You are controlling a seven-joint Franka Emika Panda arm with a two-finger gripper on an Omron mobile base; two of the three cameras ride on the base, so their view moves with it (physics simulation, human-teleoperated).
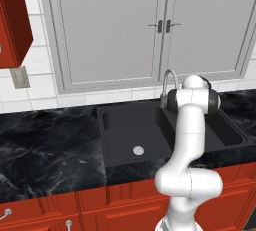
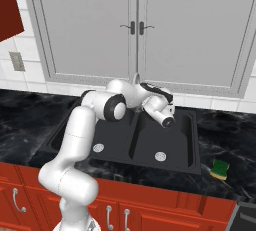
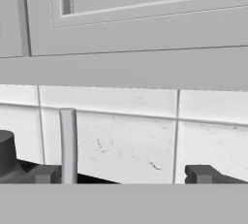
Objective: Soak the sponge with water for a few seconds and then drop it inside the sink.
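The sponge, yellow with a green top, lies on the black counter just right of the sink. The sink is a black double basin with two silver drains. My hand hovers over the back of the right basin, far from the sponge and pointing at the wall. In the hand view my gripper is open, with nothing between its fingertips. The silver faucet pipe rises just inside the left fingertip. The faucet curves up behind the arm. The water is out of view.
Black marbled countertop runs on both sides of the sink. White tiled wall and grey cabinet doors stand behind it. A red wall cabinet hangs at upper left. Red drawers line the front.
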